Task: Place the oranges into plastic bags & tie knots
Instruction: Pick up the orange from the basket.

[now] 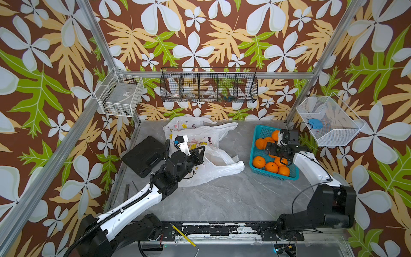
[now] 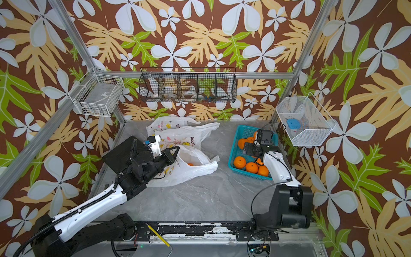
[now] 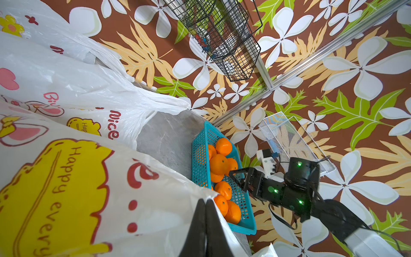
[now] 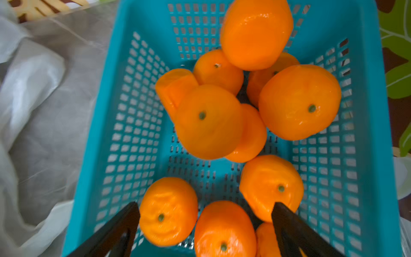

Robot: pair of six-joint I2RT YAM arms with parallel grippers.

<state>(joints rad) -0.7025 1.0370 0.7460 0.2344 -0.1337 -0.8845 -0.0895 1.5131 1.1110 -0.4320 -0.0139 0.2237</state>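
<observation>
Bright, even light; wrist-cam motion blur

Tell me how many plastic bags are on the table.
3. The back bag lies by the wall, the middle bag, printed "Nice", overlaps it, and the front bag has its rim pinched in the left gripper. Others could be hidden beneath.

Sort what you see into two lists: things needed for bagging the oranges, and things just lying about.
Job: oranges in teal basket; plastic bags, one pinched by left gripper; right gripper, open over basket.
Lying about: black case; black wire rack; yellow-handled tool.
</observation>
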